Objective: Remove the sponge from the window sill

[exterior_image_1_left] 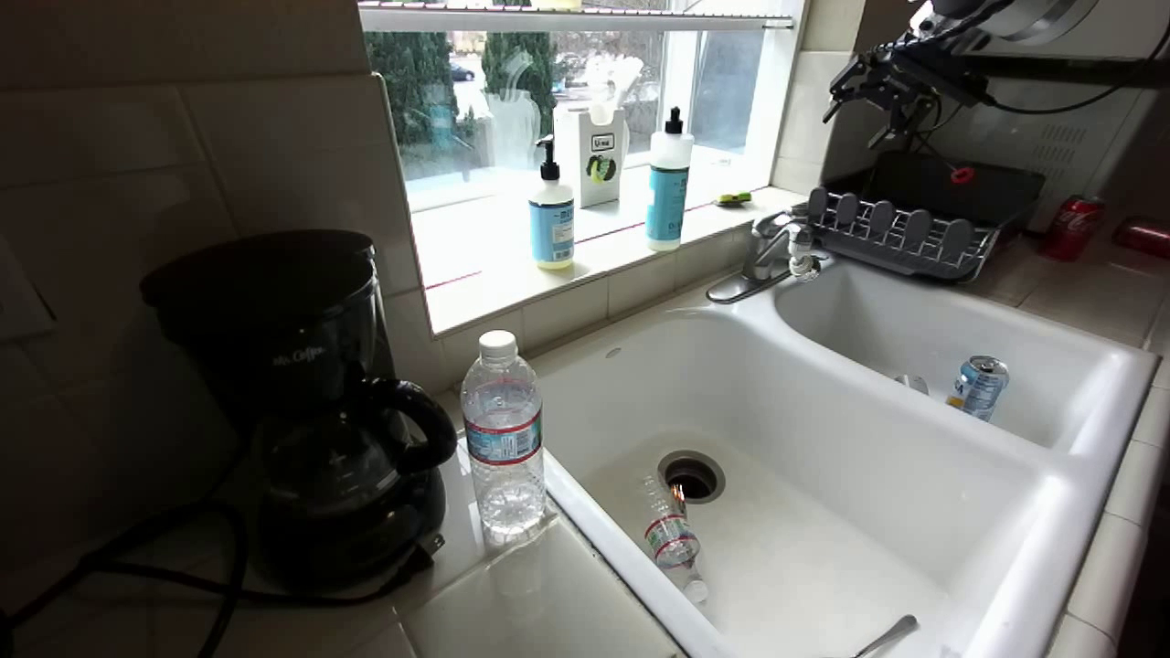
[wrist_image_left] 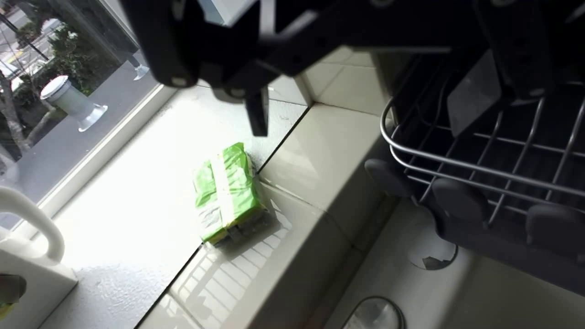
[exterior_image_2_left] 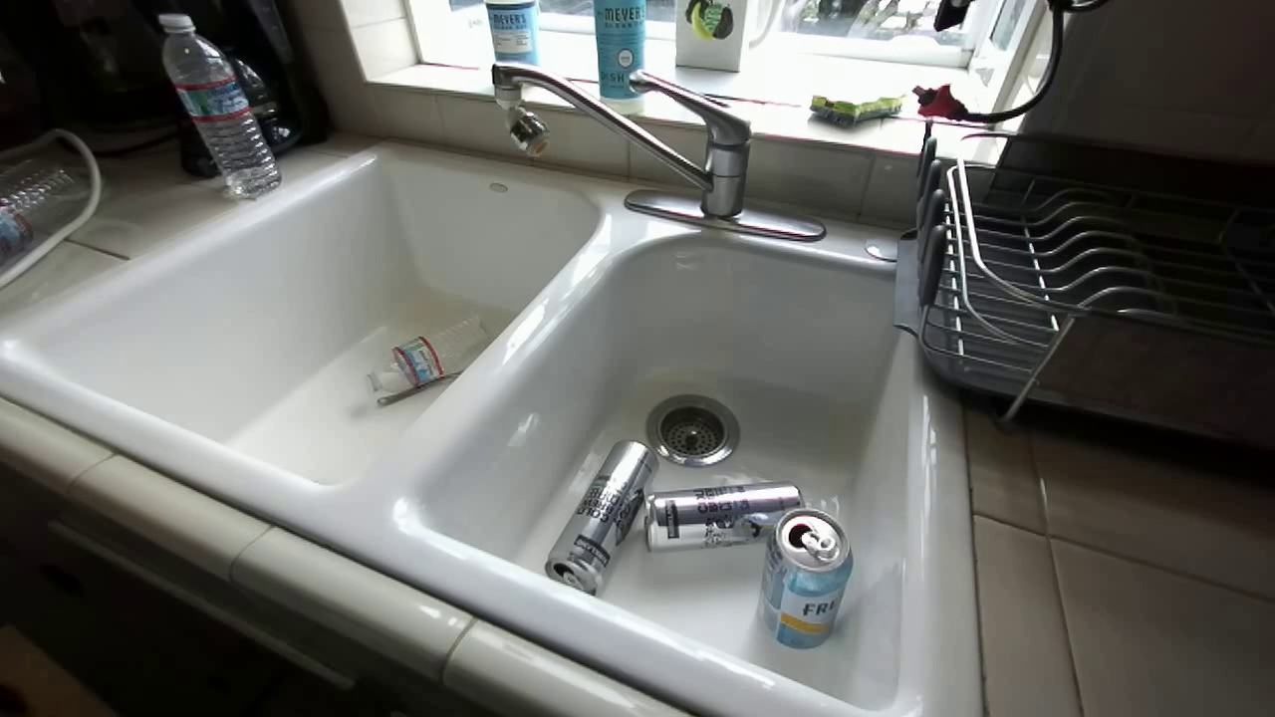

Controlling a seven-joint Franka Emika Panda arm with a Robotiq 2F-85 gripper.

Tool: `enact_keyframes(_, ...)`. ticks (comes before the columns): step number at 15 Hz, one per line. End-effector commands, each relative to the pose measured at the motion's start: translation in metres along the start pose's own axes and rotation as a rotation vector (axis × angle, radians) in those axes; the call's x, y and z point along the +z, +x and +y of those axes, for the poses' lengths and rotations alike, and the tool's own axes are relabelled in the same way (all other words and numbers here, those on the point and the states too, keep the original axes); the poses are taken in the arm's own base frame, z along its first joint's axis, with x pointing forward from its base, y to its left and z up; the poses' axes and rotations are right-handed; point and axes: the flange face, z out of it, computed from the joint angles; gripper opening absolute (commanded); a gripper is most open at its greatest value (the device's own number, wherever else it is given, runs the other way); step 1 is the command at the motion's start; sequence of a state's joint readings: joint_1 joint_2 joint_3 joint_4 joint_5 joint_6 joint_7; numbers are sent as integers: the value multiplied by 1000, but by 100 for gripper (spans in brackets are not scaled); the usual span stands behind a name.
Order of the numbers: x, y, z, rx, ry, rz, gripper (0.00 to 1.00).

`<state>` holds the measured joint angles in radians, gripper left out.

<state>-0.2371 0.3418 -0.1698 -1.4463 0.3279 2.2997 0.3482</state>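
The sponge is a small flat block in crinkled green wrapping. It lies on the window sill near the sill's front edge, and shows in both exterior views (exterior_image_1_left: pixel 734 198) (exterior_image_2_left: pixel 857 110) and in the wrist view (wrist_image_left: pixel 226 194). The window sill (wrist_image_left: pixel 137 205) is a pale ledge under the bright window; it also shows in both exterior views (exterior_image_1_left: pixel 484 297) (exterior_image_2_left: pixel 767 115). My gripper (exterior_image_1_left: pixel 855 131) is open and empty, raised above the dish rack end of the sill. In the wrist view the gripper (wrist_image_left: pixel 358 132) has its fingers wide apart, with the sponge below and left of them, untouched.
Two soap bottles (exterior_image_1_left: pixel 552 219) (exterior_image_1_left: pixel 668 187) and a white carton (exterior_image_1_left: pixel 599 169) stand on the sill. The faucet (exterior_image_2_left: pixel 725 169) rises in front. A wire dish rack (exterior_image_2_left: pixel 1036 259) stands beside the sink (exterior_image_2_left: pixel 558 289). A red piece (exterior_image_2_left: pixel 941 103) on a black cable shows near the sponge.
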Motion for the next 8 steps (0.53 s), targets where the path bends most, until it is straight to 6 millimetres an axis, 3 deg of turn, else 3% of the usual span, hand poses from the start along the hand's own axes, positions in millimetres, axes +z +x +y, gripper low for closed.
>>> enact_keyframes(1,13,-6,-16,-44,42,-53,100)
enact_keyframes(4,26,-10,-35,-101,33,-84,100)
enact_keyframes(8,41,5,-36,-136,-55,-125,100)
